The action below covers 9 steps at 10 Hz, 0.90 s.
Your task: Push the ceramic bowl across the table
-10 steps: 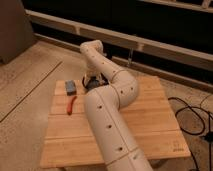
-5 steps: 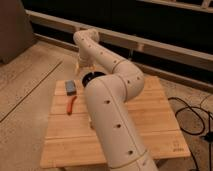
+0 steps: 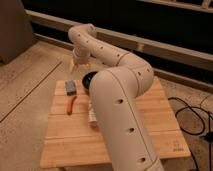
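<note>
The ceramic bowl (image 3: 88, 80) is dark and glossy and sits near the far edge of the wooden table (image 3: 65, 140). My arm's big white link hides its right part. My gripper (image 3: 79, 63) hangs from the wrist at the upper left, just behind and left of the bowl, over the table's far edge. It looks apart from the bowl.
A blue-grey block (image 3: 70, 88) lies at the table's far left, and an orange-red stick-like object (image 3: 71, 104) lies in front of it. A small white item (image 3: 92, 116) lies beside my arm. Black cables (image 3: 192, 117) lie on the floor to the right. A low wall runs behind.
The wrist and gripper have moved left and towards the table's far edge, away from above the bowl. The camera's view has not shifted, so the table sits at the same place in the frame.
</note>
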Each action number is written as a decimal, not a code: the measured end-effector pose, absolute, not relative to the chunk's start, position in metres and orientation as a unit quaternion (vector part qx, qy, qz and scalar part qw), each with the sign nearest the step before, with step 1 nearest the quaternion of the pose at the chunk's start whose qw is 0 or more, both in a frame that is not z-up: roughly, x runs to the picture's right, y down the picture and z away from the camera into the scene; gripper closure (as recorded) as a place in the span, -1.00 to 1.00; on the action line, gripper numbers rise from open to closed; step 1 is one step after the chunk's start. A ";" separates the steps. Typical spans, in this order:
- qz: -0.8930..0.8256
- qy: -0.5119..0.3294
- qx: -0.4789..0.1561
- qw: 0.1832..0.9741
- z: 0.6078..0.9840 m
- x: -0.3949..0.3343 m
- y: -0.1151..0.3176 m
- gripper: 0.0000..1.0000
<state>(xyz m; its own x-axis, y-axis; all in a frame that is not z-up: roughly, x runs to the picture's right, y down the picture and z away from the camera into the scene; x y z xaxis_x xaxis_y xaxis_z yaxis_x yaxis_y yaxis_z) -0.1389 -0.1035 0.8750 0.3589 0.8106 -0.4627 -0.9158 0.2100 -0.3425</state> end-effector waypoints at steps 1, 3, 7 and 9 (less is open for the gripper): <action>0.561 0.137 -0.304 0.758 0.886 -0.123 -0.074 -0.30; 0.568 0.215 -0.319 0.727 0.903 -0.090 -0.030 -0.30; 0.573 0.284 -0.311 0.703 0.911 -0.083 -0.021 -0.30; 0.554 0.323 -0.353 0.681 0.910 -0.092 0.011 -0.30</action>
<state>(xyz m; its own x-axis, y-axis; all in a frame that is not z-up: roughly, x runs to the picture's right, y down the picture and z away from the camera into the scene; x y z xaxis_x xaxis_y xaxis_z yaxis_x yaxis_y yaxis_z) -0.0919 0.0112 0.9100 0.1778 0.5263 -0.8315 -0.9828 0.1379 -0.1229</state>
